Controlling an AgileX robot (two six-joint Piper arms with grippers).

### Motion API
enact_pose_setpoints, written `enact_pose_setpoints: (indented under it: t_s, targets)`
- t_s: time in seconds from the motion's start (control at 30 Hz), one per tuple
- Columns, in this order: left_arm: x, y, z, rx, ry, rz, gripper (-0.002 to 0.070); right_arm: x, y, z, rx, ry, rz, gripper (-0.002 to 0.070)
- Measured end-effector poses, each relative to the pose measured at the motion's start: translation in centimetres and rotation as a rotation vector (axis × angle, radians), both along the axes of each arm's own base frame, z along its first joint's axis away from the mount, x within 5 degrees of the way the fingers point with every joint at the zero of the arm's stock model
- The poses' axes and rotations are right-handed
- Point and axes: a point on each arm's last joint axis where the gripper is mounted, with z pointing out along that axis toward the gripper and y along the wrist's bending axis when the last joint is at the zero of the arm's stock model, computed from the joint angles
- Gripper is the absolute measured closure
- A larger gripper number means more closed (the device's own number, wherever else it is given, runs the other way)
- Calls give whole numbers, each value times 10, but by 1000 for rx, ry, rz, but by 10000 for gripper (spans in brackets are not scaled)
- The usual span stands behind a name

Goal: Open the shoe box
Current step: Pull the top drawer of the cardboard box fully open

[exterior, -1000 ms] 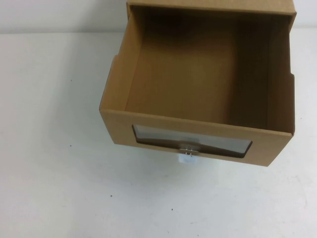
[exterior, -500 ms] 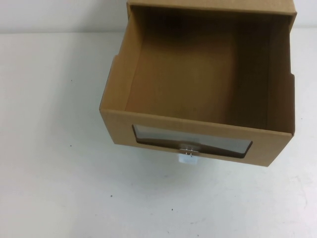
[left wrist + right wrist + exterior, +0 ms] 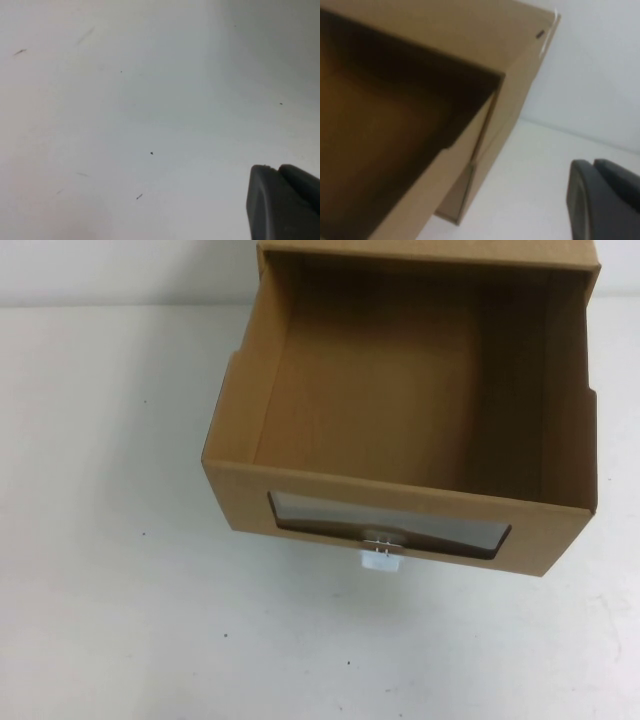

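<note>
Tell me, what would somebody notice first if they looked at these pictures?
The big brown box stands toward the far side of the white table, its drawer pulled out toward us and empty. Next come the clear window and the little white tab on its front. The left gripper hangs over bare table, and the right gripper, shut, sits close to the box.

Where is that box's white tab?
High view: the white tab sits below the front window, on the robot's side. Left gripper hovers over bare table, right gripper beside the box.
</note>
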Motion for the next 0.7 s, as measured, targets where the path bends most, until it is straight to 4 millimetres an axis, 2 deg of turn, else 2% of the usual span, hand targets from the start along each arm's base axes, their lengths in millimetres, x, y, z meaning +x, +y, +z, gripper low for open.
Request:
enact_pose_setpoints:
  t_s: [0.2,0.43,0.53,0.6,0.7]
  targets:
    - [0,0,0,1,0,0,679,-19,-13,-53,43,17,-116,695]
    - [0,0,0,1,0,0,679,-48,-30,-140,147,27,-292,695]
    - [0,0,0,1,0,0,679,-60,-31,-175,146,10,-306,695]
    - [0,0,0,1,0,0,679,-64,-31,-191,150,-16,-301,695]
    - [0,0,0,1,0,1,679,-66,-30,-196,199,-27,-297,695]
